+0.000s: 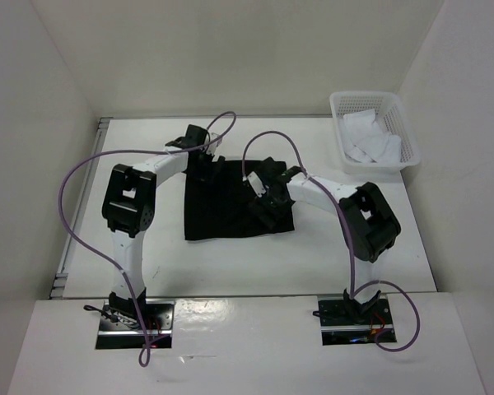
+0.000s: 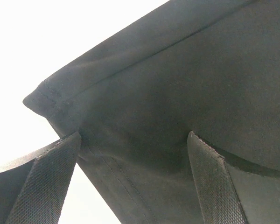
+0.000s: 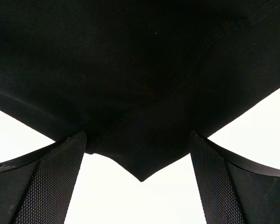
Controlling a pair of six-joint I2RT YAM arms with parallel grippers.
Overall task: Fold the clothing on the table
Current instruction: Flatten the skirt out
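Across the middle of the white table (image 1: pixel 313 263) the black clothing (image 1: pixel 222 206) lies flat. At its far left corner the left gripper (image 1: pixel 202 158) stands spread wide astride the hem. The right gripper (image 1: pixel 267 207) is equally spread over a right-side corner, pinching nothing.

You have a white worktop (image 1: pixel 230 263) with the black clothing (image 1: pixel 226 210) spread flat near its middle, and a white lattice basket (image 1: pixel 377 168) standing at its far right corner, well apart from it.
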